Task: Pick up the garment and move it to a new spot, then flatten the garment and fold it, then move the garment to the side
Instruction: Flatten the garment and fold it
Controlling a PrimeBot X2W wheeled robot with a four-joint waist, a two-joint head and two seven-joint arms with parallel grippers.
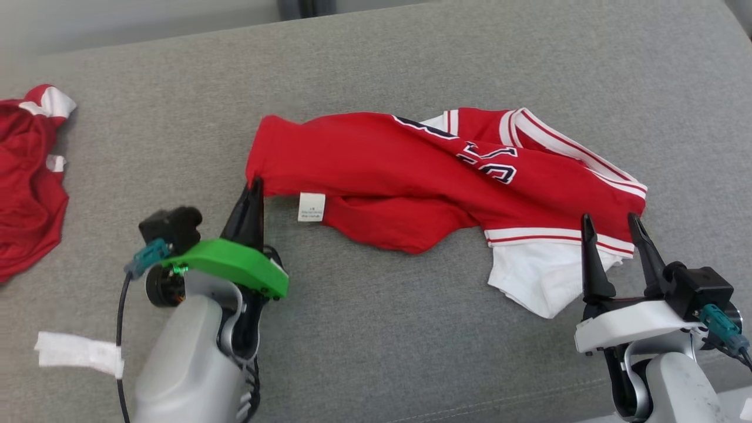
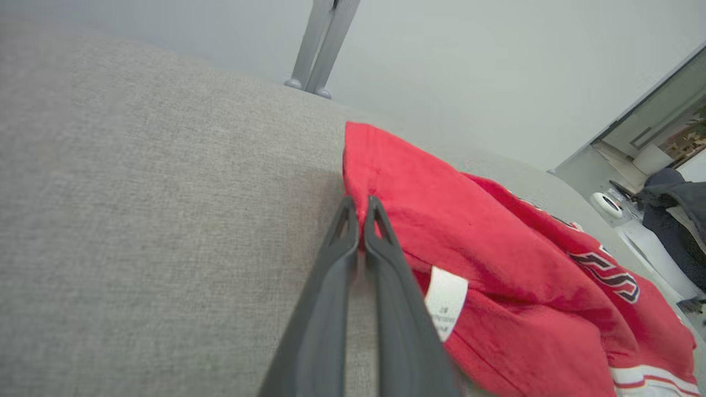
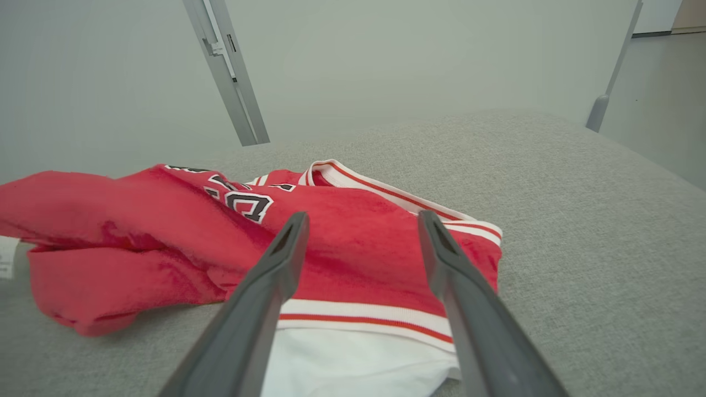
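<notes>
Crumpled red knit garment (image 1: 411, 170) is lying mid-cushion (image 1: 376, 352) on grey woven upholstery.
Left fingers (image 1: 249, 214) are pinching its left corner, pressed together; right fingers (image 1: 590, 261) are hovering wide apart over the striped white hem.

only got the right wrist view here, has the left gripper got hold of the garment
Observer: Yes, the left gripper is shut on the red corner of the garment at its left end.
Operator: anything else lying on the surface
Observer: A second red cloth lies off to the robot's left, apart from the garment.
Operator: and near the left arm
Observer: A white strip lies on the grey surface beside the left forearm.
</notes>
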